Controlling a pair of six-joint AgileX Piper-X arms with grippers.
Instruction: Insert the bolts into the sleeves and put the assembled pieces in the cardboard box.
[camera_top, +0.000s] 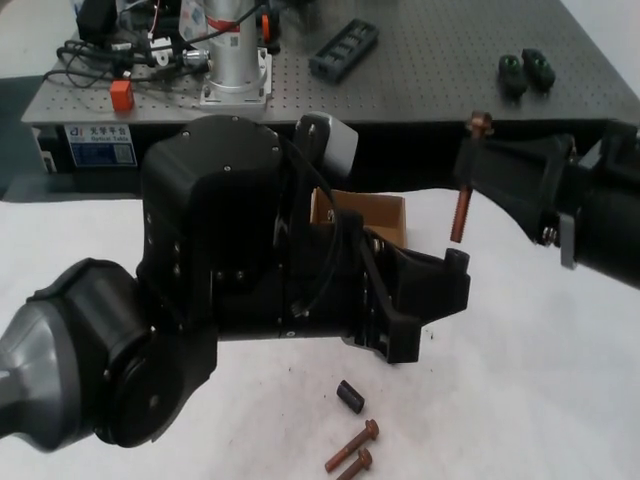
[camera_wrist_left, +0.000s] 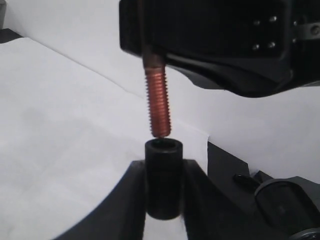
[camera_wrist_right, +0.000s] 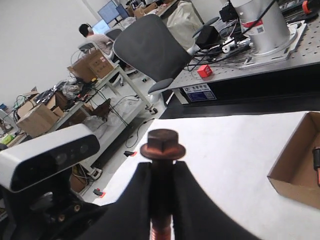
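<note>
Left gripper (camera_wrist_left: 163, 169) is clamped on a sleeve (camera_wrist_left: 163, 187), which stands upright with its bore facing up. Right gripper (camera_wrist_right: 162, 172) is clamped on a bolt (camera_wrist_right: 162, 147) just under the head, shank hanging vertical. The threaded tip sits just over the sleeve mouth, in line with it; contact cannot be told. Both are held above the white sheet (camera_top: 540, 380), near the box (camera_top: 372, 212). On the sheet lie two spare sleeves (camera_top: 349, 396) and two loose bolts (camera_top: 352, 446).

1. The high camera looks forward and down over the counter (camera_top: 520, 380) from behind.
2. The left wrist camera sits very close to the sleeve (camera_wrist_left: 163, 180).
3. The right wrist camera looks past the bolt (camera_wrist_right: 162, 150), which all three cameras see.
</note>
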